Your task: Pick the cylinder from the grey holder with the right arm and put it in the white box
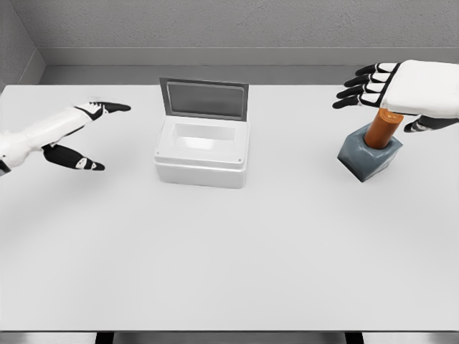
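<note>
Orange-brown cylinder [382,127], smooth and round, stood upright in blue-grey block-shaped holder [369,158] at right of frame, lower end sunk into holder, upper end hidden behind hand. Holder rested on plain white worktop [229,258], turned slightly askew. Right hand [391,89], white shell with black fingers, hovered over top of cylinder at upper right, fingers stretched out toward the left and spread, thumb showing dark at far right edge; nothing grasped. Could not tell whether palm touched cylinder's top. White rectangular box [202,154] sat at centre of frame, well apart from holder, its grey-lined lid [204,98] raised upright along the back edge, hollow inside showing pale and bare. Left hand [90,136] lay at left of frame above worktop, fingers extended toward the right, thumb dropped below them, loose and holding nothing. Grey wall [229,29] ran along top of frame behind worktop.
</note>
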Motion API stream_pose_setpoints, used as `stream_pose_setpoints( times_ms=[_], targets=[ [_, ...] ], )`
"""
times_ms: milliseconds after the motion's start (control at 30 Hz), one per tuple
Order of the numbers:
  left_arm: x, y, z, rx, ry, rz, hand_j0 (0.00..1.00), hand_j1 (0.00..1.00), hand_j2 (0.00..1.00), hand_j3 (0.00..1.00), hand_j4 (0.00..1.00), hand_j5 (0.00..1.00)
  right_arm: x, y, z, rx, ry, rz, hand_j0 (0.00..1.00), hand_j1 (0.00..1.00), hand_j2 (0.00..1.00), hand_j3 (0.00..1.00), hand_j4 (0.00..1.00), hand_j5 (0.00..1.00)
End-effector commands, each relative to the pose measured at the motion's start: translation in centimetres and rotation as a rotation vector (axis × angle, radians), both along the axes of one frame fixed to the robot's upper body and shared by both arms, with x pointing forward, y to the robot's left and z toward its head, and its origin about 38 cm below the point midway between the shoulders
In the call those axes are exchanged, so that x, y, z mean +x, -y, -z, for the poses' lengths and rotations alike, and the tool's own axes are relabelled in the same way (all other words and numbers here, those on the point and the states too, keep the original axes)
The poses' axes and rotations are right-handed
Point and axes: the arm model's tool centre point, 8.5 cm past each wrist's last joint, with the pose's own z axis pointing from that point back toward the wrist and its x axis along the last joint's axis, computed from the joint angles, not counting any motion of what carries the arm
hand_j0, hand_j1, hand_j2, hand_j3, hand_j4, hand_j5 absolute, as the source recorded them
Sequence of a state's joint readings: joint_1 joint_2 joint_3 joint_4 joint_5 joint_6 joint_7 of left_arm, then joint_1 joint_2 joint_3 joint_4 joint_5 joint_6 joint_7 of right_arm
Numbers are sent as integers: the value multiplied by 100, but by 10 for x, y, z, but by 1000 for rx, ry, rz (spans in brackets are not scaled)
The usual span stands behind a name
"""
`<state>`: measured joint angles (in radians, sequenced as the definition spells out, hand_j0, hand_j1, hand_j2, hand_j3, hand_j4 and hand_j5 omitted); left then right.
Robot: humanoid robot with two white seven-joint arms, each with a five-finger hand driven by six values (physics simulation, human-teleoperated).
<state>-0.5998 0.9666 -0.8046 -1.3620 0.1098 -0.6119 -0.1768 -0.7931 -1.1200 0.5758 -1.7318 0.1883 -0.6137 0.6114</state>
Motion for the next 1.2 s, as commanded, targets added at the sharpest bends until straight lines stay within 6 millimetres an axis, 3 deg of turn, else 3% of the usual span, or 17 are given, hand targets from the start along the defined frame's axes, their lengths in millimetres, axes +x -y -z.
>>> stream_pose_setpoints(
  times_ms=[0, 67, 133, 233, 467, 500, 667, 800, 933, 1000, 1167],
  targets=[
    [-1, 0, 1, -12, -9, -1, 100, 100, 100, 100, 100, 100, 0, 0, -1, 4, -1, 3, 100, 100, 100, 100, 100, 100],
    [0, -1, 0, -19, -5, -10, 100, 100, 100, 100, 100, 100, 0, 0, -3, 6, 4, 3, 100, 100, 100, 100, 100, 100],
    [-1, -5, 25, -122, -95, -64, 100, 100, 100, 100, 100, 100, 2, 3, -2, 6, 2, 14, 100, 100, 100, 100, 100, 100],
    [-2, -2, 27, -146, -108, -63, 100, 100, 100, 100, 100, 100, 6, 10, 10, -10, -27, 38, 100, 100, 100, 100, 100, 100],
    [-14, 6, 55, -443, -333, -127, 100, 100, 100, 100, 100, 100, 21, 22, 25, -17, -51, 97, 100, 100, 100, 100, 100, 100],
    [-18, 16, 49, -461, -334, -93, 100, 100, 100, 100, 100, 100, 22, 20, 28, -14, -58, 92, 100, 100, 100, 100, 100, 100],
    [-6, 20, 31, -539, -320, -94, 100, 100, 100, 100, 100, 100, 28, 11, 49, -36, -91, 83, 100, 100, 100, 100, 100, 100],
    [-5, 24, 31, -553, -317, -93, 99, 99, 99, 99, 99, 99, 32, 17, 56, -41, -108, 107, 100, 100, 100, 100, 100, 100],
    [10, 39, 27, -550, -335, -103, 99, 99, 99, 99, 99, 99, 37, 26, 60, -38, -121, 138, 100, 100, 100, 100, 100, 100],
    [31, 61, 36, -528, -390, -151, 100, 100, 100, 100, 100, 100, 40, 32, 62, -40, -127, 158, 100, 100, 100, 100, 100, 100],
    [44, 30, 33, -534, -354, -239, 100, 100, 100, 100, 100, 100, 48, 29, 69, -38, -130, 169, 100, 100, 100, 100, 100, 100]
  ],
)
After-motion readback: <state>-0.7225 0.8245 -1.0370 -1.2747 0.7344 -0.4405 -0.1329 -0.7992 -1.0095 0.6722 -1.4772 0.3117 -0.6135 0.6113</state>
